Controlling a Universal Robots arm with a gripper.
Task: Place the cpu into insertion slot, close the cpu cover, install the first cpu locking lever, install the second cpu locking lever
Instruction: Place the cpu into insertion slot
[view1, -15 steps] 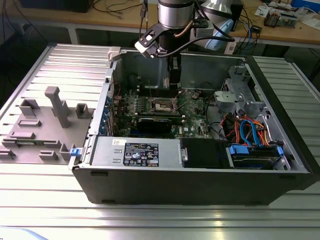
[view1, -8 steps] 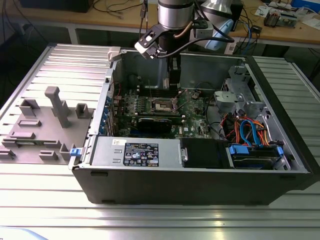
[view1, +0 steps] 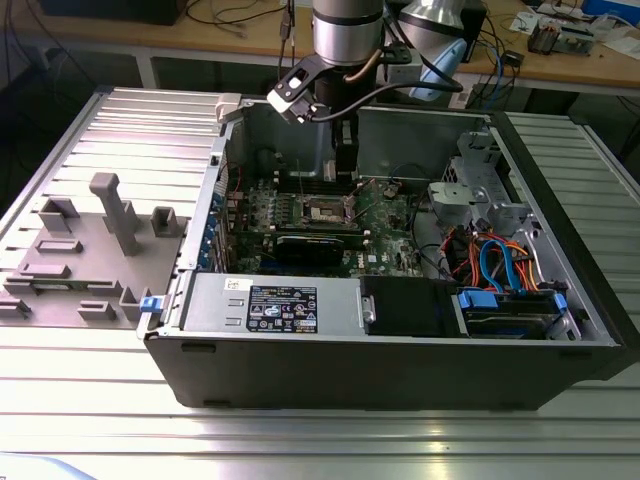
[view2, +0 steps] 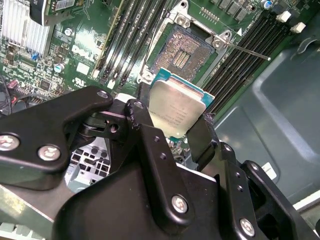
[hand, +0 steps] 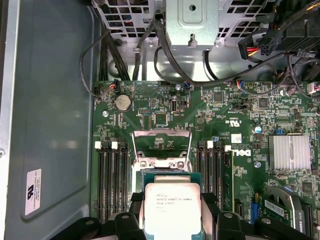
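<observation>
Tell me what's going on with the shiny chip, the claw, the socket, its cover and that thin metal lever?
cpu: pinched at its edges, held over the socket, not seated.
gripper: shut on the cpu.
socket: uncovered and empty, contacts showing.
cpu cover: swung up, open.
locking lever: unlatched, sticking out free.
computer case: side open, motherboard exposed.

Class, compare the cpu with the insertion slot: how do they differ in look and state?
The cpu has a smooth silver-grey top; the insertion slot shows a field of fine contacts. The cpu is clamped in the gripper, off the motherboard; the insertion slot sits fixed in the motherboard, empty. Both are square.
</observation>
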